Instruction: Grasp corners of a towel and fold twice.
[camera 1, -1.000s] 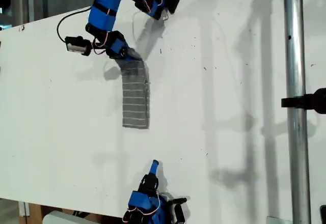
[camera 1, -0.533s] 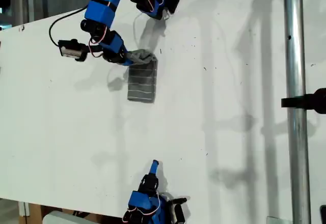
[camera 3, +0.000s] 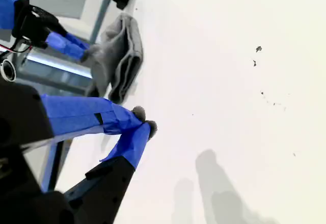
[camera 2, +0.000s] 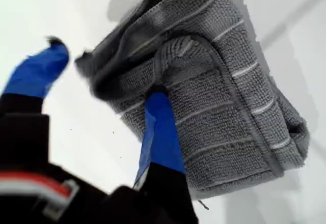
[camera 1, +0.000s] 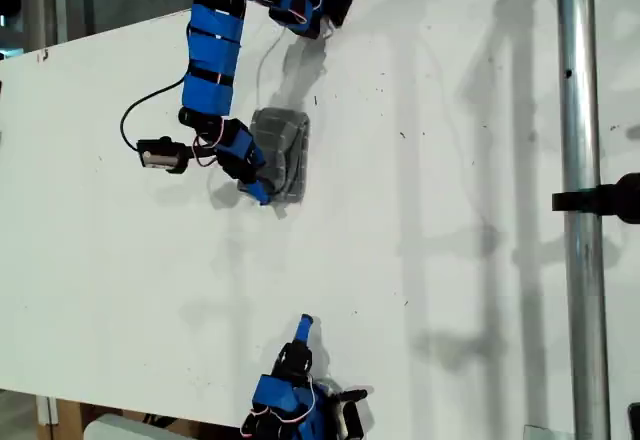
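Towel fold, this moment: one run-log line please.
towel: folded bundle on table | first end effector: open, one finger on towel | second end effector: shut, away from towel

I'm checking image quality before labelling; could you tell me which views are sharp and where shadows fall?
Exterior view: sharp, with soft arm shadows across the white table. First wrist view: the towel is crisp, my first gripper slightly soft. Second wrist view: my second gripper blurred close up, its shadow below.

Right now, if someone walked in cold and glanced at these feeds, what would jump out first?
The folded grey towel with thin white stripes on the bare white table, in the upper middle of the exterior view, catches the eye first. My first gripper, taped in blue, sits at its edge, jaws open, one finger lying on the folded cloth. My second gripper waits shut and empty near the exterior view's bottom edge.
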You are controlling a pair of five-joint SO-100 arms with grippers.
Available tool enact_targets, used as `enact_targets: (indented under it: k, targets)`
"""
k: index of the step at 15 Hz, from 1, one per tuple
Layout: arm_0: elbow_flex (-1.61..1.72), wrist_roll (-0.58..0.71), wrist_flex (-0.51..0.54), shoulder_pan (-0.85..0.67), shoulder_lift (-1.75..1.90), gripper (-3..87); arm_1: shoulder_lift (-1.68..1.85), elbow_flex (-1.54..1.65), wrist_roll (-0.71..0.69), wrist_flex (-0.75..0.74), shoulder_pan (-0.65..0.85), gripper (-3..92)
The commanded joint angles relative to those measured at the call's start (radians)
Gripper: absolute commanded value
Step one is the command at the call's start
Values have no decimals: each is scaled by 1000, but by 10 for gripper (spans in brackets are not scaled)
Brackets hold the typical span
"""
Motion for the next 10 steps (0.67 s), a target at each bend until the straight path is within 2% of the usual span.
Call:
enact_targets:
  k: [1, 2, 3, 4, 6, 10]
  targets:
    - [6, 5, -6, 5, 2, -26, 160, -64, -67, -74, 51, 451]
    - [6, 5, -6, 5, 2, -26, 207, -66, -74, -72, 77, 399]
    - [6, 0, -6, 5, 2, -26, 253, -51, -75, -31, 101, 285]
    - [6, -12, -3, 6, 2, -26, 313, 2, -74, 11, 120, 238]
    - [6, -38, 23, 8, 2, -24, 525, 245, -34, 58, 138, 62]
    - [6, -143, 138, 20, 2, -20, 1055, 887, 91, 63, 135, -1]
